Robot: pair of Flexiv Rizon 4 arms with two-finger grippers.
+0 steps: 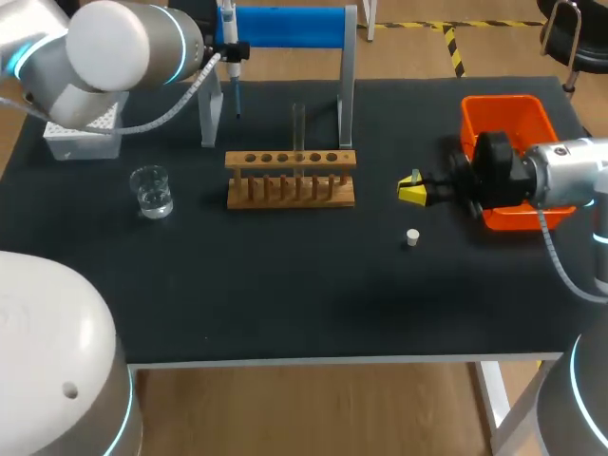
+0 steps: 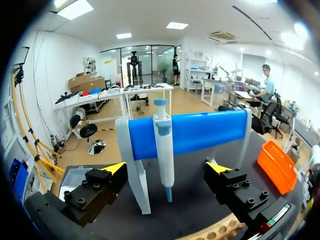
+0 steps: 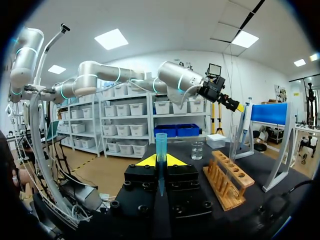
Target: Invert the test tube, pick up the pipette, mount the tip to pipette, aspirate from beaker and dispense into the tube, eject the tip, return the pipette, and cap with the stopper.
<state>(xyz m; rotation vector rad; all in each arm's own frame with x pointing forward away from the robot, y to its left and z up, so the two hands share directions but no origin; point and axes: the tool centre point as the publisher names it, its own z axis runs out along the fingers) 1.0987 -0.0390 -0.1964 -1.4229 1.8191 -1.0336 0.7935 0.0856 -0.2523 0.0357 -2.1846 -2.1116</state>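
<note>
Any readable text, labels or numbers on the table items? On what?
None readable.
Clear glass beaker: markings, if any, too small.
Blue-and-white pipette: no print visible.
Left tool: coloured sticker on its body, too blurred.
Translucent blue pipette tip in right tool: no print.

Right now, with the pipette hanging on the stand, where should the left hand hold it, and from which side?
I would grip the pipette on its white body just below the blue bar of the stand, where it hangs upright and free. Come straight in from the front, as the left hand faces it now, one open finger at each side.
</note>
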